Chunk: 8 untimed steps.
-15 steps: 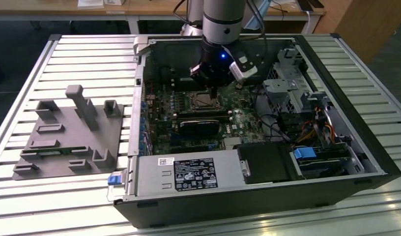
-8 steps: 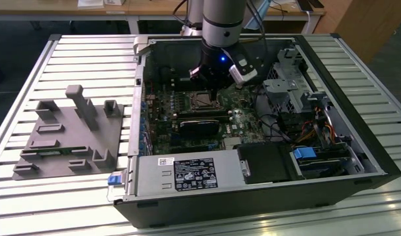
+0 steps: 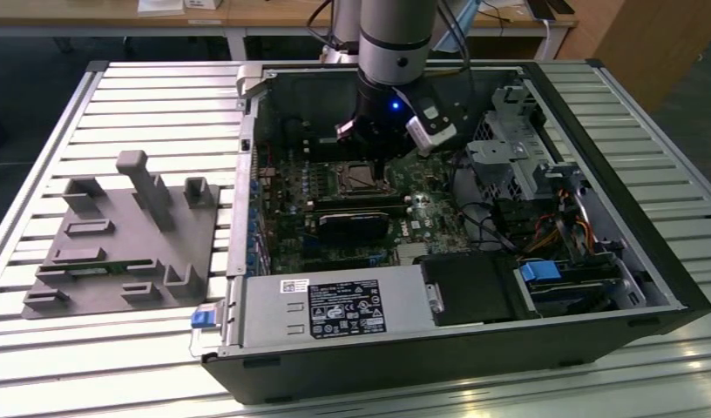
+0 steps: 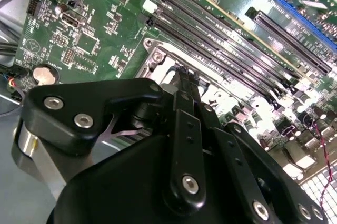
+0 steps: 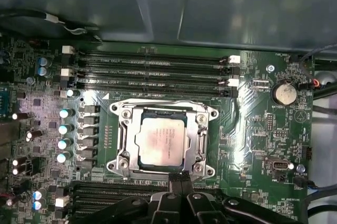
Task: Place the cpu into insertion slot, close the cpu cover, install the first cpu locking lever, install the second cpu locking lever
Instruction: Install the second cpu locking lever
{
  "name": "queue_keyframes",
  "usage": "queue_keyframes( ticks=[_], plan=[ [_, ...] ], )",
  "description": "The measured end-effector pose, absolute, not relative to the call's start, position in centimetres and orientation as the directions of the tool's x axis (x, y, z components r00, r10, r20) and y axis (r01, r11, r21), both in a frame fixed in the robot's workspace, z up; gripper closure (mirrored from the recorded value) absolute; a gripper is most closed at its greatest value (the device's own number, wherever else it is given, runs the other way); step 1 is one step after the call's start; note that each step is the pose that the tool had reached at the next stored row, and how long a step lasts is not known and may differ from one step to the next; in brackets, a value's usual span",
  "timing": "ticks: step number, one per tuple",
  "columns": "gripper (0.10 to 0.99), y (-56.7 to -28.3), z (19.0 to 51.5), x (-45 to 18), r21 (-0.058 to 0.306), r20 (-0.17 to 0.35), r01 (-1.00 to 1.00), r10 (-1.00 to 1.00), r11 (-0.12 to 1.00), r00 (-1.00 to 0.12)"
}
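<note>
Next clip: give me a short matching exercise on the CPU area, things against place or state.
1. cpu
2. cpu cover
3. end effector
4. coin cell

A. down, framing the chip
B. round, silvery, on the green board
C. black, at the socket's edge
D. seated in the insertion slot

Pairs: 1-D, 2-A, 3-C, 4-B

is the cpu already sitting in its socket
Yes, in the first wrist view the cpu lies flat in the socket, with the metal cover framing it.
</note>
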<state>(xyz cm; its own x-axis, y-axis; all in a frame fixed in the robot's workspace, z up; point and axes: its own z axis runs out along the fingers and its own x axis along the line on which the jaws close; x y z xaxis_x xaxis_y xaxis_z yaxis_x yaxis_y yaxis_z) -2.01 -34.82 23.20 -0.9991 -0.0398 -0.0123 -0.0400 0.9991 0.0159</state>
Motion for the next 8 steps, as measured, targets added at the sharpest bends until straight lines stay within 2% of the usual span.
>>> queue_keyframes(
  ticks=[8],
  plan=[
    [0.980, -35.70, 23.18, -2.01, 0.019, -0.012, -0.040, -0.040, 0.999, -0.999]
  ],
)
